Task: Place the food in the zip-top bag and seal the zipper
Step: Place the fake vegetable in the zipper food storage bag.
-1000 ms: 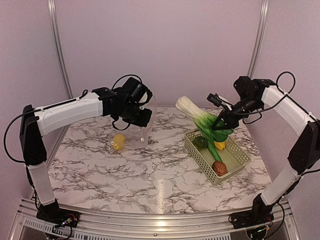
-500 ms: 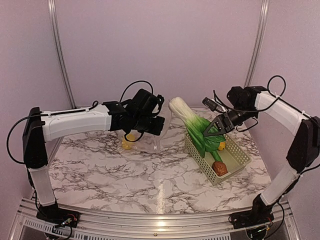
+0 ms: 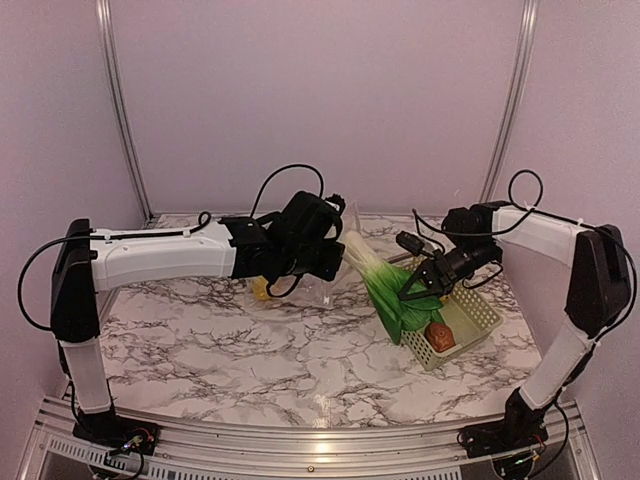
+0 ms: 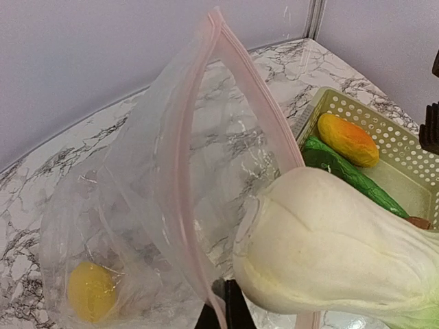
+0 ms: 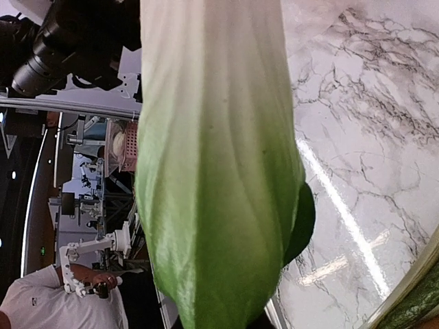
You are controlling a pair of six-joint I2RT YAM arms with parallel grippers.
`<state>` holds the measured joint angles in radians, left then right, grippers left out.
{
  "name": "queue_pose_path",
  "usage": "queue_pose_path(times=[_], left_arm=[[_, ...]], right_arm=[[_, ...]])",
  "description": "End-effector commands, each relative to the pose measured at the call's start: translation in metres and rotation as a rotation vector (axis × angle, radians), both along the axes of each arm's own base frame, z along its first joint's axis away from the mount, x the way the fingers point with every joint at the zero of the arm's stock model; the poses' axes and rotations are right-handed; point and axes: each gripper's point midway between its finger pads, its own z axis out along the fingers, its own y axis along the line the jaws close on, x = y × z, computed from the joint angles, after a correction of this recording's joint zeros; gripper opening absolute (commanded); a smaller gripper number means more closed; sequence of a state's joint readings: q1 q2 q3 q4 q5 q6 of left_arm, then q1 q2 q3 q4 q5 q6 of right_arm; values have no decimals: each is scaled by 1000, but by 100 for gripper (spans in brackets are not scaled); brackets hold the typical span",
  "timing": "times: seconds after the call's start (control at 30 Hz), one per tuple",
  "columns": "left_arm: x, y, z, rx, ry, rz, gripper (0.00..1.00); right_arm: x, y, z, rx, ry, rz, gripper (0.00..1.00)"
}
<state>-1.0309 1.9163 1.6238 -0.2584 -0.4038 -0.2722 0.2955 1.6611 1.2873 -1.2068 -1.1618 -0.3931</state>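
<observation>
vegetable [image 3: 383, 288] pinched in right gripper [image 3: 413, 290] sits at bag [image 4: 137, 205] mouth, apparently pinched open by left gripper [image 4: 223, 310]; next, push deeper.

No writing to read at the bagging table

In all three views you find no legible word, label, brand, number or sign: the zip-top bag [image 4: 137, 199] is plain clear plastic, and the leafy vegetable [image 4: 329, 240] and the basket [image 4: 401, 147] carry no print. The room glimpsed behind the vegetable in the right wrist view is too small and blurred for you to make out any lettering.
</observation>
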Motion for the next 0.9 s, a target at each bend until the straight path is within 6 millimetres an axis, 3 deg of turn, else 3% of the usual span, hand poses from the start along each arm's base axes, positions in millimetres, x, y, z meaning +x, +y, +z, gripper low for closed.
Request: queue_pose_path(times=[0.0, 0.3, 0.6, 0.77, 0.87], left_arm=[[4, -1, 5, 65, -81, 5, 0], [-25, -32, -21, 270, -143, -149, 0], [-47, -42, -33, 312, -149, -222, 0], [-58, -48, -34, 313, -142, -258, 0], [-60, -51, -32, 305, -135, -269, 0]], right_arm=[[-7, 2, -12, 6, 87, -10, 0], [8, 0, -17, 35, 189, -78, 0], [27, 14, -19, 109, 363, -127, 0], [39, 28, -7, 199, 457, -106, 15], [39, 33, -2, 269, 572, -65, 19]])
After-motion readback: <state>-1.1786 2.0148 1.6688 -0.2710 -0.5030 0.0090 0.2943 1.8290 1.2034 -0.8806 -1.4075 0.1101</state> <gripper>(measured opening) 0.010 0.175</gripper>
